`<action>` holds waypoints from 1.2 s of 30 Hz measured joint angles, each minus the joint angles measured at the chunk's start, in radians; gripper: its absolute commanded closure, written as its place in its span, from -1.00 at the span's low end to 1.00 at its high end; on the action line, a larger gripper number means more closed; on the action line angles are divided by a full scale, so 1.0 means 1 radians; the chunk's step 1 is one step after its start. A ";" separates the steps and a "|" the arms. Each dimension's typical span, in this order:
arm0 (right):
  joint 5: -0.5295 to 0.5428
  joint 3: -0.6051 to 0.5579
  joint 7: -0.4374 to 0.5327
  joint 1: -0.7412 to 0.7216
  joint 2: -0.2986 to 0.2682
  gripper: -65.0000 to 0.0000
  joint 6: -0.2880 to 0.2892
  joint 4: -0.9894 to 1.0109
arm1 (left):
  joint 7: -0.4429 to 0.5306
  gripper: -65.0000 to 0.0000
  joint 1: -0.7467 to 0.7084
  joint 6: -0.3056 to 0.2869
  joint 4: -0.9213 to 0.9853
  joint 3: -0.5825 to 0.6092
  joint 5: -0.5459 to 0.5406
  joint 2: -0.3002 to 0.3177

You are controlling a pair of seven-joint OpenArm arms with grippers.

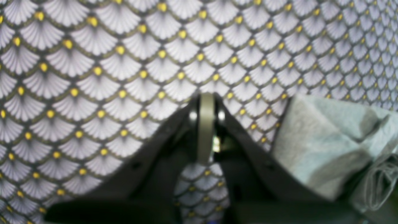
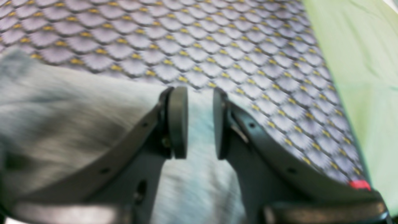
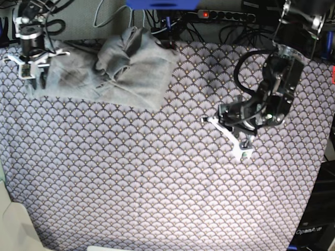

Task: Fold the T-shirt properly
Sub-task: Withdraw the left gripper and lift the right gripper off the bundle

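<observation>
The light grey T-shirt [image 3: 120, 70] lies crumpled and partly folded at the far left of the patterned cloth [image 3: 157, 178]. My right gripper [image 3: 32, 76] is over its left edge. In the right wrist view it [image 2: 200, 121] is open, with the shirt's edge [image 2: 77, 118] lying under and between the pads. My left gripper [image 3: 230, 135] hangs over bare patterned cloth on the right, apart from the shirt. In the left wrist view it [image 1: 205, 99] is shut on nothing, and a bunched part of grey cloth [image 1: 323, 143] shows at the lower right.
The purple-grey fan-scale cloth [image 1: 93, 77] covers the whole table. A pale green surface [image 2: 367, 77] lies past its edge beside my right gripper. Cables and a power strip [image 3: 220, 14] run along the back edge.
</observation>
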State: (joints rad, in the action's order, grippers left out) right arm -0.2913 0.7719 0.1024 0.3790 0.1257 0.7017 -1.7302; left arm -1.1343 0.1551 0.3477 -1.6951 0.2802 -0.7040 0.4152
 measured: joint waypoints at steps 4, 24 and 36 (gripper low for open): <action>0.007 -0.056 0.010 0.060 0.021 0.82 0.001 -0.008 | 0.005 1.00 -0.012 -0.046 0.000 -0.044 0.015 0.001; -0.001 -0.169 0.140 0.232 0.035 0.85 0.000 0.019 | 0.010 1.00 0.014 -0.057 0.119 -0.045 0.011 -0.002; -0.022 -0.220 0.337 0.307 0.035 0.85 -0.002 0.031 | 0.010 1.00 0.011 -0.057 0.124 -0.045 0.008 -0.003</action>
State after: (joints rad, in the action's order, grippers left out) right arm -0.3134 0.5518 0.4393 0.6861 0.1604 0.7002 -1.6989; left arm -1.1248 0.1665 0.2909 -1.5715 0.2356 -0.6964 0.4122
